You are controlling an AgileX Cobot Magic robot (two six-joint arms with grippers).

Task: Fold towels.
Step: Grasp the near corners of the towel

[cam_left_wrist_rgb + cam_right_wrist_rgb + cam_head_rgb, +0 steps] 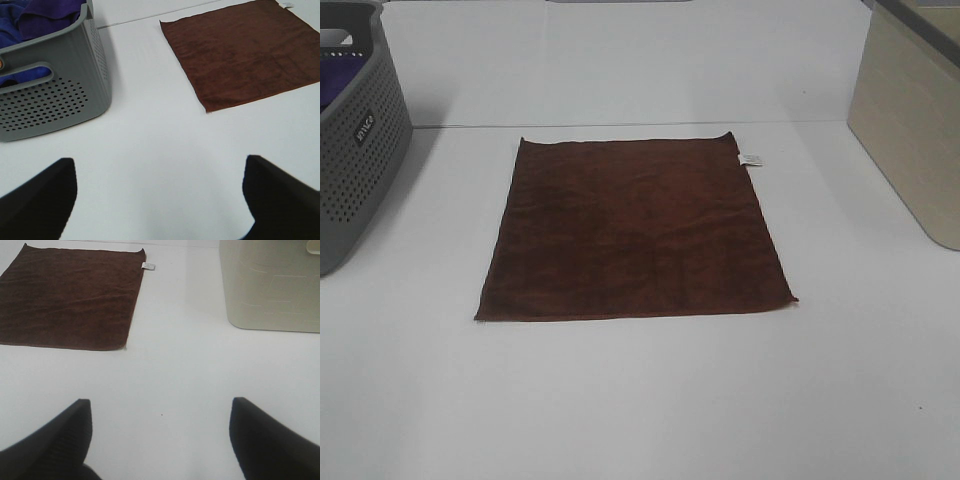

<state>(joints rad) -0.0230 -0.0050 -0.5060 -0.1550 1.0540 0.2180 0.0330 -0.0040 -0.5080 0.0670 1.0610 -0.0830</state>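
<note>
A dark brown towel (635,228) lies flat and unfolded in the middle of the white table, with a small white tag (750,158) at its far right corner. It also shows in the left wrist view (245,55) and the right wrist view (67,297). My left gripper (160,192) is open and empty above bare table, short of the towel's near left corner. My right gripper (160,432) is open and empty above bare table, short of the towel's near right corner. Neither gripper appears in the exterior high view.
A grey perforated laundry basket (355,135) stands at the left edge and holds purple and blue cloth (35,17). A beige bin (910,120) stands at the right edge; it also shows in the right wrist view (270,285).
</note>
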